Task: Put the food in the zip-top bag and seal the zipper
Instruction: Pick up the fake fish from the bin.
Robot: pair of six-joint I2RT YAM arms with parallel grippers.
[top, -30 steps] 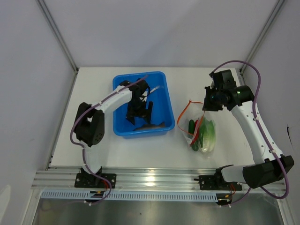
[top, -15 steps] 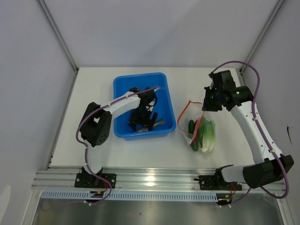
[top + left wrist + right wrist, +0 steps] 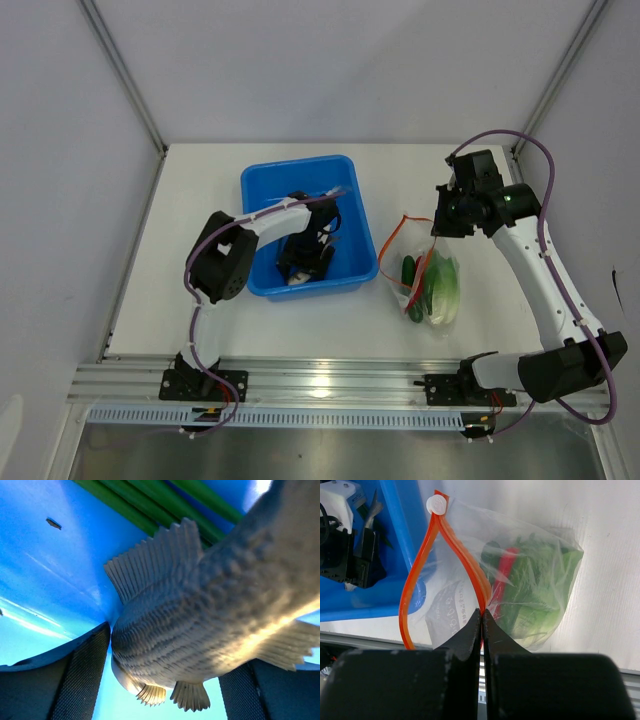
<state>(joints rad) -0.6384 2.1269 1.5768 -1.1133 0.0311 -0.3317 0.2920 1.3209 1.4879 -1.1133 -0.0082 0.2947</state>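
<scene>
The clear zip-top bag (image 3: 438, 288) lies right of the bin, with a pale green cabbage (image 3: 545, 587), a red chili (image 3: 505, 564) and a dark green pod (image 3: 408, 270) inside. Its orange zipper (image 3: 416, 582) gapes in a loop, held up at one side. My right gripper (image 3: 482, 614) is shut on the zipper's far strip. My left gripper (image 3: 177, 647) is down in the blue bin (image 3: 300, 166), open, its fingers (image 3: 82, 675) straddling a grey toy fish (image 3: 210, 600). The left pad is at the fish's side and the right pad stands slightly apart. Green stalks (image 3: 150, 500) lie behind the fish.
The bin's near wall (image 3: 315, 288) is close under my left gripper (image 3: 306, 256). A white slider (image 3: 438, 502) sits at the zipper's far end. The bag's mouth faces the bin's right wall (image 3: 405, 535). A metal rail (image 3: 330, 380) runs along the table's near edge.
My left arm has swung toward the bin's near side and dropped over the fish. The right arm and the bag have not moved.
</scene>
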